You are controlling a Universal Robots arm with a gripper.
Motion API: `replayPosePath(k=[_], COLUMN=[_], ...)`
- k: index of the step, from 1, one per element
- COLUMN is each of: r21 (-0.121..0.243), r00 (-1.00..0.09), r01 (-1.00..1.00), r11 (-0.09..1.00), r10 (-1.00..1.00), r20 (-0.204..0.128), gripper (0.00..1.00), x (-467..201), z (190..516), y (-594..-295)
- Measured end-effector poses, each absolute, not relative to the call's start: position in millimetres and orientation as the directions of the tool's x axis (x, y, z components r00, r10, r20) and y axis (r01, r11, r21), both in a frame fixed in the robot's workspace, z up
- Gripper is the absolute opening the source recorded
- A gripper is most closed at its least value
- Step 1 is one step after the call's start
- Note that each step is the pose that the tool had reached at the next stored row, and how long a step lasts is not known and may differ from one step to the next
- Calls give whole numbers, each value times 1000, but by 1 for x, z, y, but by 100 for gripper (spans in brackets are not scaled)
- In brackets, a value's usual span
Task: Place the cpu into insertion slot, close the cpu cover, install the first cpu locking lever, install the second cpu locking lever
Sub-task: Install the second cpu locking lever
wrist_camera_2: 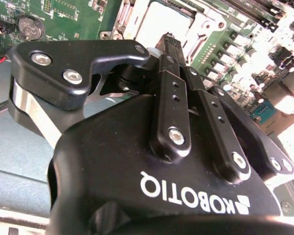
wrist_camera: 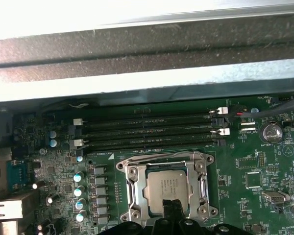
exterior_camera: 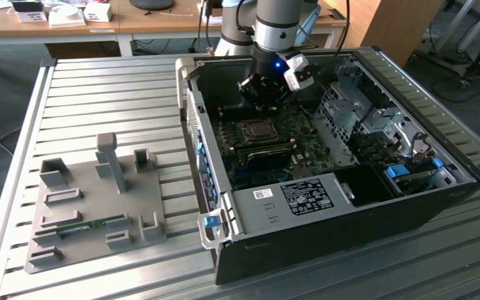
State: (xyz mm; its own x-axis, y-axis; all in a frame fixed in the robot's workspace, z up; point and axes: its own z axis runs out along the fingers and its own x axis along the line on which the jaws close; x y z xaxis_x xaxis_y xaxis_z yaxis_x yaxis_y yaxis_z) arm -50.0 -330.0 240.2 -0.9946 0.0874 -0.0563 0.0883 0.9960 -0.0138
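We see the gripper (exterior_camera: pixel 265 100) in the upper middle of the exterior view, reaching down into an open computer case (exterior_camera: pixel 324 237) that lies on a slatted metal table (exterior_camera: pixel 98 94). It hangs just above the green motherboard (exterior_camera: pixel 302 122), near the far edge of the insertion slot (exterior_camera: pixel 257 130), which sits at about the centre of the frame. In the second wrist view the gripper (wrist_camera_2: pixel 170 44) has its two black fingers (wrist_camera_2: pixel 174 98) drawn narrow, their tips meeting, and we make out nothing held between them. In the first wrist view the tips of the gripper (wrist_camera: pixel 172 205) stand just over the near edge of the socket. There the cpu (wrist_camera: pixel 164 186) lies flat in the slot, its grey top showing through the window of the cpu cover (wrist_camera: pixel 202 183), which lies down flat around it. We cannot tell how the locking levers stand. Beyond the socket run the long black memory slots (wrist_camera: pixel 147 129), and a coin battery (wrist_camera: pixel 270 132) sits off to one side. At the exterior view's lower left, well apart from the case, a grey fixture tray (exterior_camera: pixel 90 206) rests on the table with a memory stick (exterior_camera: pixel 82 228) lying in it.
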Motion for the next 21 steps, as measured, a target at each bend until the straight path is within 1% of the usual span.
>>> replayPosePath(k=[21], r21=[-14], r00=[-995], r01=[88], r11=[996], r10=[87], r20=[-56], gripper=[11], x=[-50], z=[241], y=[-335])
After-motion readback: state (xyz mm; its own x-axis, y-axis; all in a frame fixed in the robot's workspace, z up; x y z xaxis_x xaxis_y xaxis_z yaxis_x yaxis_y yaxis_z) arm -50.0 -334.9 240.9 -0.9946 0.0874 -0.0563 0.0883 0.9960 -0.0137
